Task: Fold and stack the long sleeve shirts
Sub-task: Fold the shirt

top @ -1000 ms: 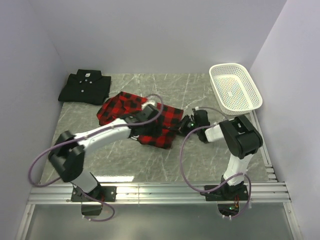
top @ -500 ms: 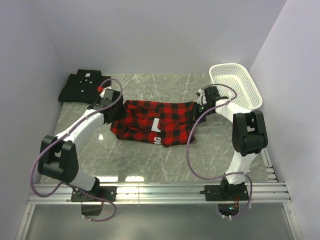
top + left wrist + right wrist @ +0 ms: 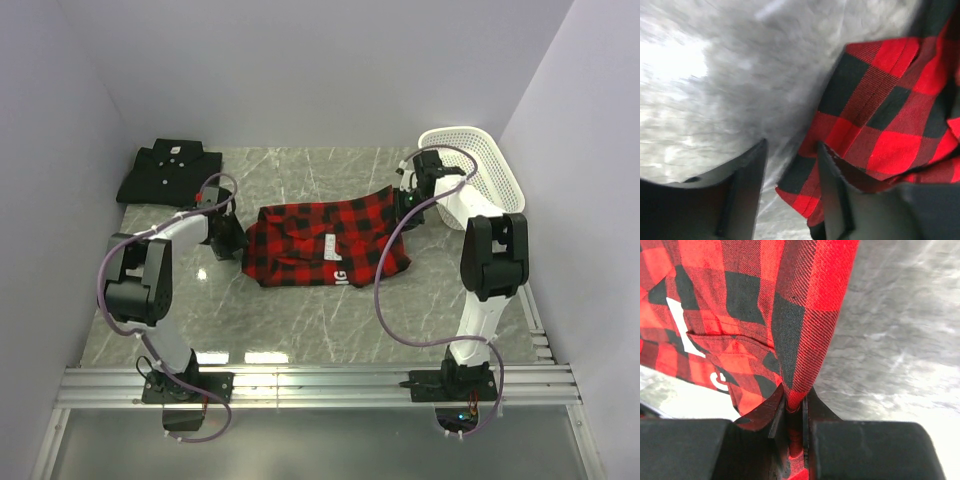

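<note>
pinching the end of the plaid shirt nearest the white basket, the right gripper has its jaws pressed together on the cloth. its wrist view shows the red-and-black fabric running straight into the narrow slit between them. it holds that corner raised just beside the basket's left rim, which i judge is meant to pull the shirt taut so it can be laid flat for folding.

the left gripper sits at the shirt's other end, the one away from the basket. its jaws stand spread, and a hem corner lies in the gap beside one finger without being clamped.

the rest of the shirt lies on the table, reaching away from the basket, with white letters showing near its front edge. the black shirt rests folded at the back corner farthest from the basket — a likely base for the stack.

hard to read: the letters are partly tucked under a fold, and the sleeves cannot be told apart from the body. the left wrist view is blurred — whether that finger touches cloth i cannot tell.
</note>
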